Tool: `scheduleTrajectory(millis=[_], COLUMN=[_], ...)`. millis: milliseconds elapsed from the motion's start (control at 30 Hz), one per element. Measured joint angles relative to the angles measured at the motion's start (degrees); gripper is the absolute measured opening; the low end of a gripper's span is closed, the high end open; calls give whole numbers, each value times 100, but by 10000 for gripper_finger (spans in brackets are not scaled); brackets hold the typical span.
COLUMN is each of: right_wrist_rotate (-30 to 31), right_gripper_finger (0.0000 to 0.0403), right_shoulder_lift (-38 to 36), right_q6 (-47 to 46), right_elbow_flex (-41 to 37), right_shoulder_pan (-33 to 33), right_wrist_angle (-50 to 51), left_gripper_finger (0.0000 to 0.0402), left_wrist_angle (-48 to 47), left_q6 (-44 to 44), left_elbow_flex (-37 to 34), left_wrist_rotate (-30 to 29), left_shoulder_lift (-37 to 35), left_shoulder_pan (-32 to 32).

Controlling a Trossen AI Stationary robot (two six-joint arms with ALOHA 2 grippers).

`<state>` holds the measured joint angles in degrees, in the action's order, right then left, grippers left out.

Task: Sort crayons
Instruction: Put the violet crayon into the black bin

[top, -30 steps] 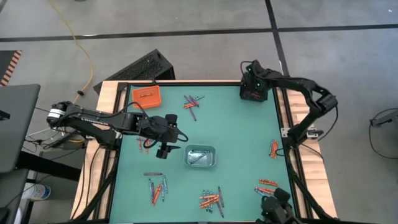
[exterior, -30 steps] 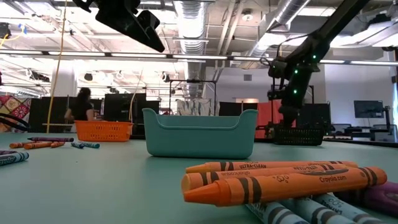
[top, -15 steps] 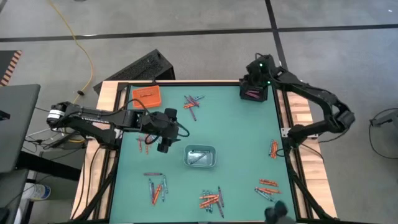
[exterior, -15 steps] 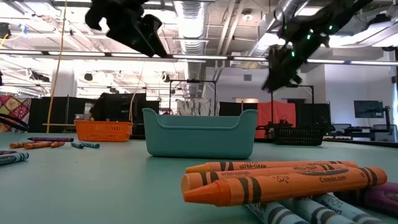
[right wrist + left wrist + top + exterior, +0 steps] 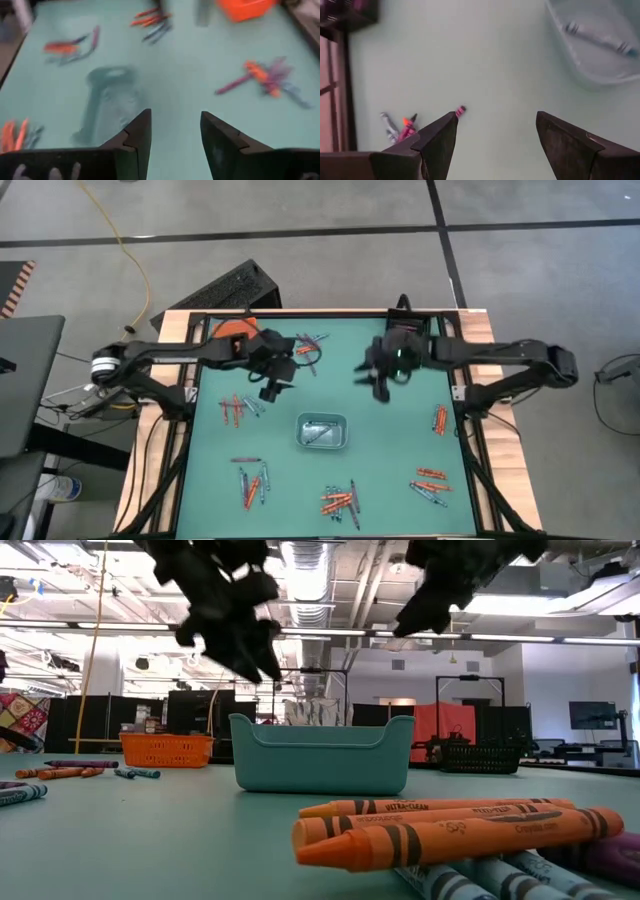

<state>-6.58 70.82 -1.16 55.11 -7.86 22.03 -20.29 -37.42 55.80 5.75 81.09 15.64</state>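
Several loose piles of crayons are scattered over the green tabletop [image 5: 400, 450], so we'd say the sorting has barely started. From above we can count a mixed bunch [image 5: 308, 346] at the far middle, a little orange-and-blue cluster [image 5: 238, 406] at the left, another [image 5: 251, 483] near-left, a heap [image 5: 340, 501] at the near middle, one more [image 5: 428, 480] near-right, and a couple of orange ones [image 5: 439, 418] by the right edge.

What looks done: the teal tray [image 5: 322, 431] in the middle has a few greyish-blue crayons [image 5: 597, 36] lying in it, which the left wrist view shows pretty clearly. The orange tray [image 5: 236, 330] at the far left is mostly hidden under the left arm, so we can't tell what's in it. The black tray [image 5: 412, 318] at the far right is half hidden too, same story.

Both arms are up in the air over the far half of the tabletop, not touching anything. The left gripper [image 5: 272, 380] hangs just left of the far-middle bunch, jaws wide apart and empty. The right gripper [image 5: 380, 376] sits right of centre, jaws apart with nothing between them as far as its own wrist view shows.

Our guess is that almost everything is left: every pile is mixed in colour, and each crayon needs picking out singly and dropping in its tray.
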Motion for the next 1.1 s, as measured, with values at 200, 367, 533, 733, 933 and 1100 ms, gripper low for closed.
scheduleTrajectory(millis=[200,367,533,733,933,1100], right_wrist_rotate=[939,1549,1653,1740,2080,2501], right_gripper_finger=[161,161,161,161,161,161], right_shoulder_lift=[221,455,714,998,1197,1260], right_q6=[-422,-936,-1321,-1805,-2446,-2932], right_elbow_flex=[-4,-7,-7,-7,-9,-11], right_shoulder_pan=[1259,1939,2375,2836,3489,4043], right_wrist_angle=[421,620,804,915,1230,1284], left_gripper_finger=[261,250,218,190,188,188], left_wrist_angle=[-434,-998,-1600,-2142,-2126,-2185], left_q6=[-687,-1096,-1489,-1908,-2427,-2634], left_elbow_flex=[530,1278,2084,2793,3006,3203], left_wrist_rotate=[21,160,151,-118,-499,-660], left_shoulder_lift=[968,1776,2434,3013,3404,3768], left_shoulder_pan=[281,469,678,904,1053,1087])
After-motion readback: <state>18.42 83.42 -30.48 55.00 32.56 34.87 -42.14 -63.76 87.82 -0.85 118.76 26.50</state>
